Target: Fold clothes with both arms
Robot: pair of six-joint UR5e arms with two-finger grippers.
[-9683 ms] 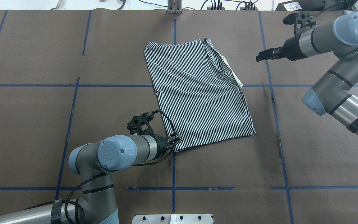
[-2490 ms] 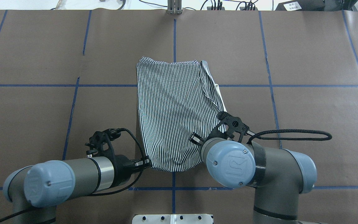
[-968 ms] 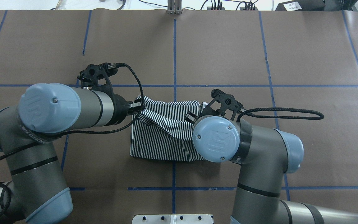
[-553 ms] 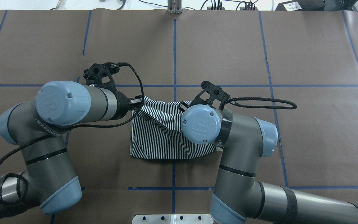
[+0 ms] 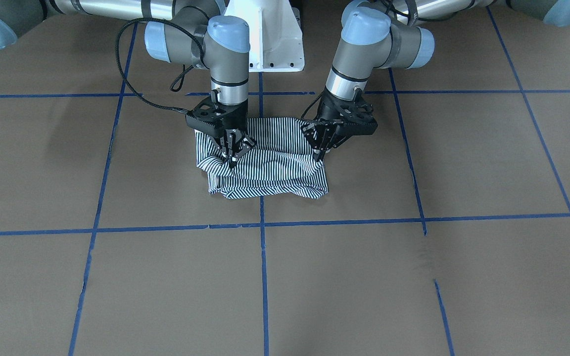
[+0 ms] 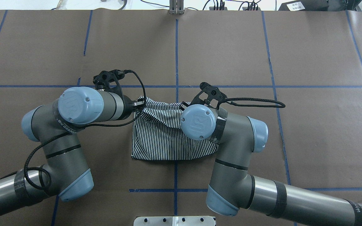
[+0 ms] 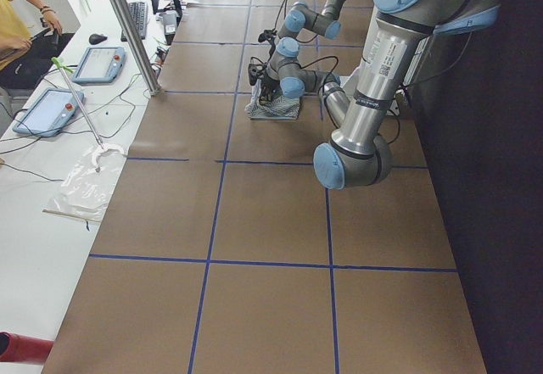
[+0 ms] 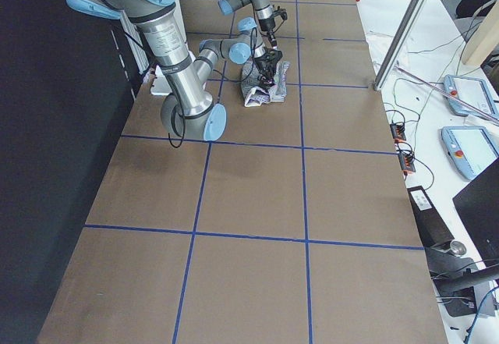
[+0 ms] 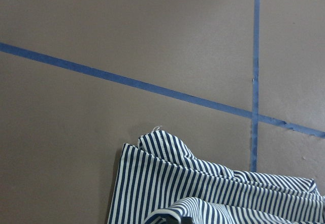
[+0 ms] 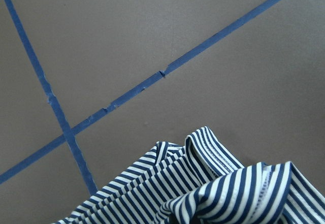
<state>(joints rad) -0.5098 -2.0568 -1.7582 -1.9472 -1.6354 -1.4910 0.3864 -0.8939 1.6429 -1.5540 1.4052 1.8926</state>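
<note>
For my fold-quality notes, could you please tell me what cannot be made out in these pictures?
The right gripper: hidden under its own wrist in the overhead view.
The shirt: collar and buttons seen in no view; only striped cloth shows.
Side views: shirt and left gripper too small to judge its grip.
Wrist views: shirt cut off by the bottom edge; only the fingertips show.

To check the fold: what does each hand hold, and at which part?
Both hold the striped shirt: the left hand pinches one end of its lifted edge, the right hand the other end.
</note>
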